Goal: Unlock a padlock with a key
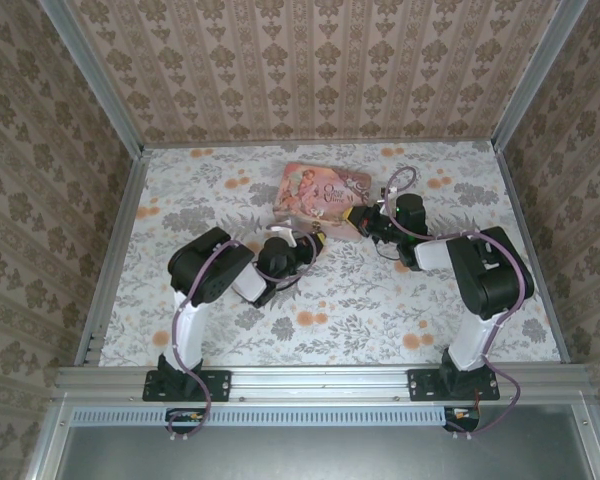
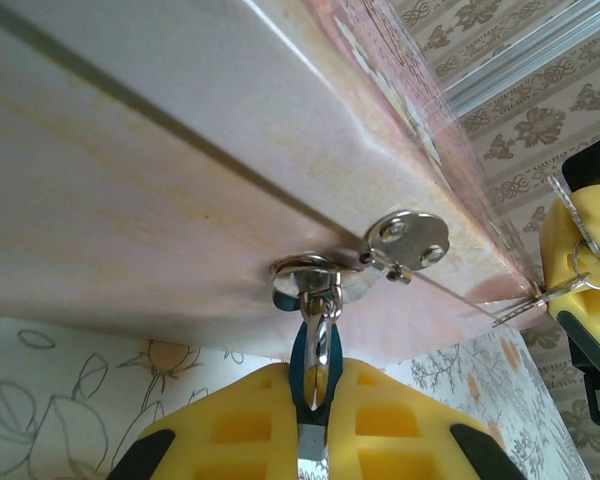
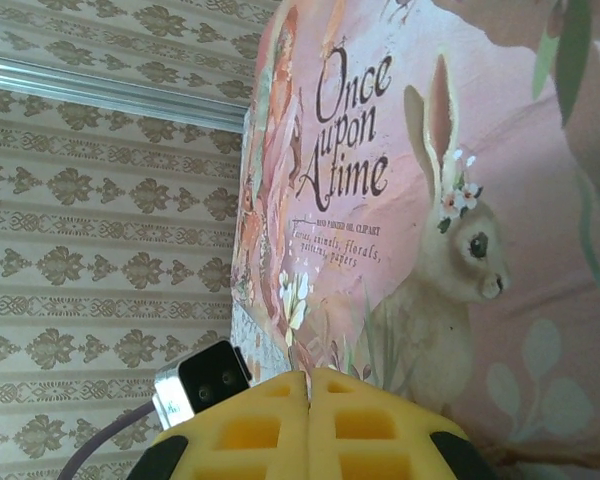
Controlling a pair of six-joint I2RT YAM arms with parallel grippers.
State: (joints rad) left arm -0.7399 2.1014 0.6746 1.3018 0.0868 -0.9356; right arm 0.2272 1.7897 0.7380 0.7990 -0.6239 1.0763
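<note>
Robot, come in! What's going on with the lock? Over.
Left claw shut on padlock, which hangs from clasp of tin. Right claw shut on key. Key tip near tin corner, not in padlock yet.

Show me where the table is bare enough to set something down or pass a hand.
Bare: the table left of the pink tin out to the side rail, and the near strip between the arm bases. Crowded: the tin's front edge, where left gripper and right gripper nearly meet, and the cable loop right of the tin.
</note>
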